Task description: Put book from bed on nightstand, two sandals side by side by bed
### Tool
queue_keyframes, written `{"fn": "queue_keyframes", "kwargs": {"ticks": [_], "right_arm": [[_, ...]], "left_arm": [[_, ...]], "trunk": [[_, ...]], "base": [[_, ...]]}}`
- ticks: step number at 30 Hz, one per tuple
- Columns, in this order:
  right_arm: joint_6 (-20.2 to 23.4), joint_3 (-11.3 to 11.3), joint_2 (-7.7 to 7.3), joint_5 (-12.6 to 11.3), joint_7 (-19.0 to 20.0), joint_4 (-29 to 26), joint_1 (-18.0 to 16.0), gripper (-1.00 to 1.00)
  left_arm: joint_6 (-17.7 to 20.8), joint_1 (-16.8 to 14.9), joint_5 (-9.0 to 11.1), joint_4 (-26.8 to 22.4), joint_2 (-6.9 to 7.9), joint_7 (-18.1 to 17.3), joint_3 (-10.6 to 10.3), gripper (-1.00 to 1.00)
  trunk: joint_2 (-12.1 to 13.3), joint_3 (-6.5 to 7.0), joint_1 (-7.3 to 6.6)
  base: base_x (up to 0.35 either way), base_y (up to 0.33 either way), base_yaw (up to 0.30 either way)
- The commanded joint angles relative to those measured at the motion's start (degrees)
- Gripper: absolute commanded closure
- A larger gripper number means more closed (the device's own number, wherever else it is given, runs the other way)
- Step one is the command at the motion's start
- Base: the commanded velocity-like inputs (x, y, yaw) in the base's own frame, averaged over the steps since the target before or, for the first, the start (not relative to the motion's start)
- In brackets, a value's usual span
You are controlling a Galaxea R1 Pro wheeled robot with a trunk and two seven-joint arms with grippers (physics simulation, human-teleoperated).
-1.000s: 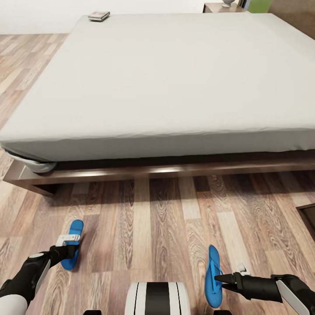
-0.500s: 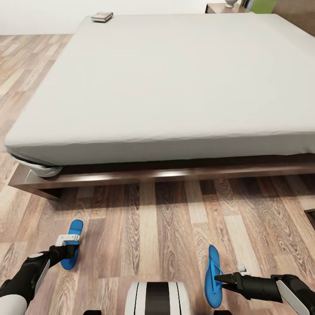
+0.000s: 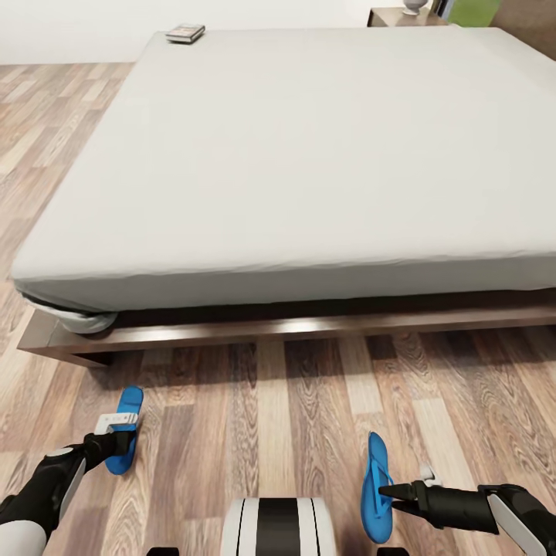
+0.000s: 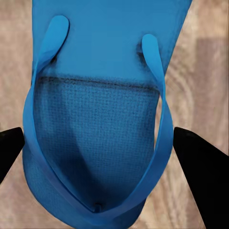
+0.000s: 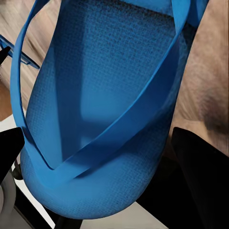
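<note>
Head view: each tool (image 3: 116, 444) (image 3: 384, 489) grips one sandal (image 3: 126, 427) (image 3: 376, 486).

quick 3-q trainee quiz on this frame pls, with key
1. True or false: the book lies at a far corner of the bed.
2. What does the left tool grip? A) book B) left sandal C) nothing
3. Fill in: the right sandal, gripped by the right tool, is coloured ___.
Key: 1 true; 2 B; 3 blue.
</note>
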Motion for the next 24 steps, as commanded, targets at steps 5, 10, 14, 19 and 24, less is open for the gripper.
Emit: {"fn": "queue_keyframes", "kwargs": {"ticks": [5, 10, 14, 19, 24], "right_arm": [[0.34, 0.24, -0.06, -0.45, -0.01, 0.0, -0.06, 1.0], [0.34, 0.24, -0.06, -0.47, -0.01, 0.0, -0.06, 1.0], [0.34, 0.24, -0.06, -0.46, 0.0, 0.0, -0.04, 1.0], [0.34, 0.24, -0.06, -0.45, -0.01, 0.0, -0.03, 1.0], [0.34, 0.24, -0.06, -0.45, -0.02, 0.0, -0.01, 1.0]], "left_arm": [[0.31, -0.03, -0.5, -0.1, -0.12, -0.5, 0.4, 1.0], [0.37, -0.03, -0.5, -0.1, -0.18, -0.5, 0.38, 1.0], [0.48, -0.03, -0.5, -0.1, -0.21, -0.5, 0.38, 1.0], [0.52, -0.03, -0.5, -0.1, -0.21, -0.5, 0.37, 1.0], [0.51, -0.03, -0.5, -0.1, -0.21, -0.5, 0.37, 1.0]], "trunk": [[-0.01, -0.04, 0.02], [-0.01, -0.04, 0.02], [-0.03, -0.26, 0.05], [-0.09, -1.37, 0.18], [-0.09, -1.37, 0.18]], "base": [[0.213, 0.001, 0.0], [0.024, 0.0, 0.0], [0.002, 0.0, 0.0], [0.0, 0.0, 0.0], [0.0, 0.0, 0.0]]}}
